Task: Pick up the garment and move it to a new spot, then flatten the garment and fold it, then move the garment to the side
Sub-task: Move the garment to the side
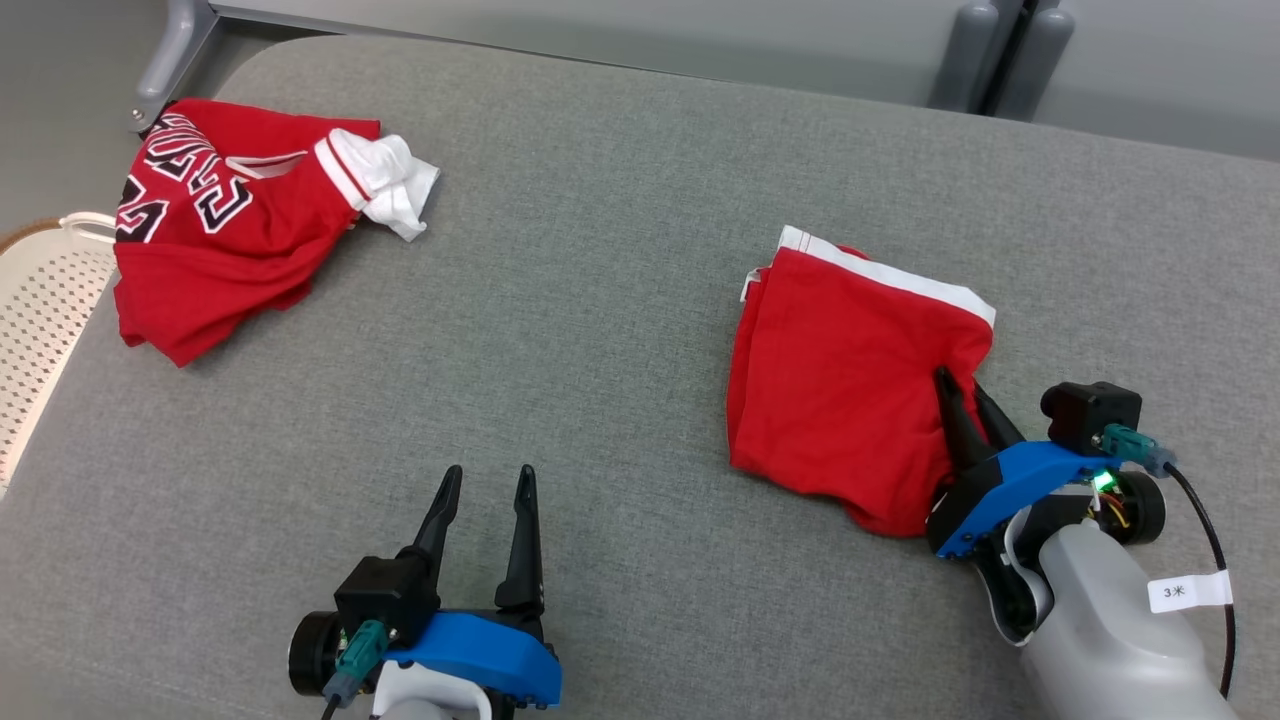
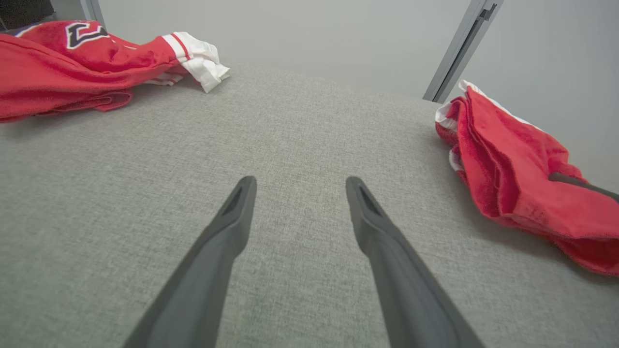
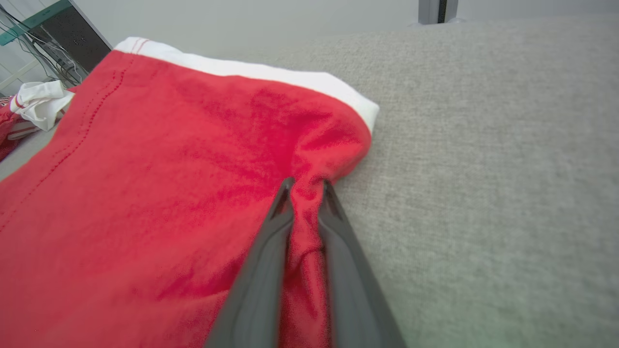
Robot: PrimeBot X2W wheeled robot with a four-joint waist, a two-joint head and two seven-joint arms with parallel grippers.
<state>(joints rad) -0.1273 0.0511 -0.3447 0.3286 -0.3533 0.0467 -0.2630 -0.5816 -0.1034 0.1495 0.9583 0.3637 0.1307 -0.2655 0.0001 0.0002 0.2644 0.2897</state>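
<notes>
A folded red garment with a white band along its far edge lies on the right half of the grey cloth-covered table. My right gripper is at the garment's near right edge. In the right wrist view its two fingers pinch a raised fold of the red garment between them, so my right gripper is closing on the cloth. My left gripper hovers open over bare table near the front. The left wrist view shows that left gripper with nothing between its fingers and the garment off to the right.
A crumpled red jersey with dark lettering and white trim lies at the table's far left corner. A white perforated basket stands past the left edge. Grey frame posts rise behind the table.
</notes>
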